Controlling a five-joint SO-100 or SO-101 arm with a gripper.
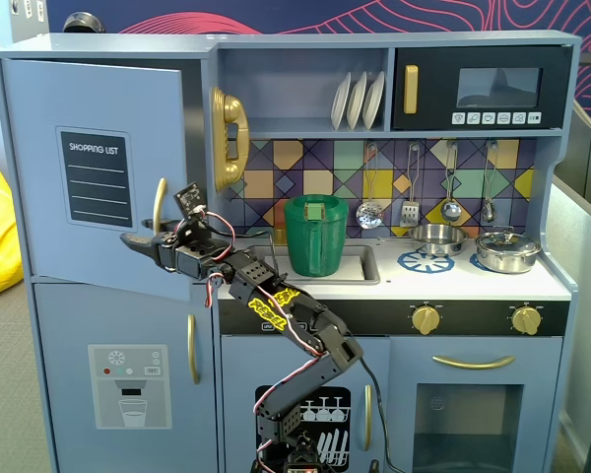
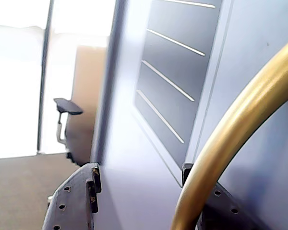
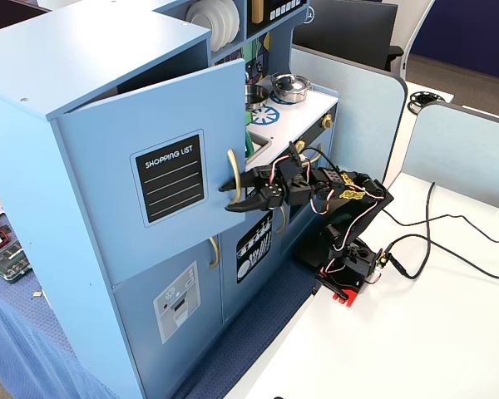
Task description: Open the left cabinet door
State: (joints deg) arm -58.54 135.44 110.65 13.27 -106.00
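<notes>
The left cabinet door is the blue-grey toy-fridge door with a black "SHOPPING LIST" panel and a vertical gold bar handle. It stands ajar, its handle side swung out from the cabinet, which also shows in the other fixed view. My gripper is open at the lower end of the handle. In the wrist view the gripper faces the door face, and the handle curves across in front of the right finger. Nothing is clamped.
Below is the door with the grey water-dispenser print. A green jug sits in the sink and a gold phone hangs beside the open door. The arm base stands on a white table with cables.
</notes>
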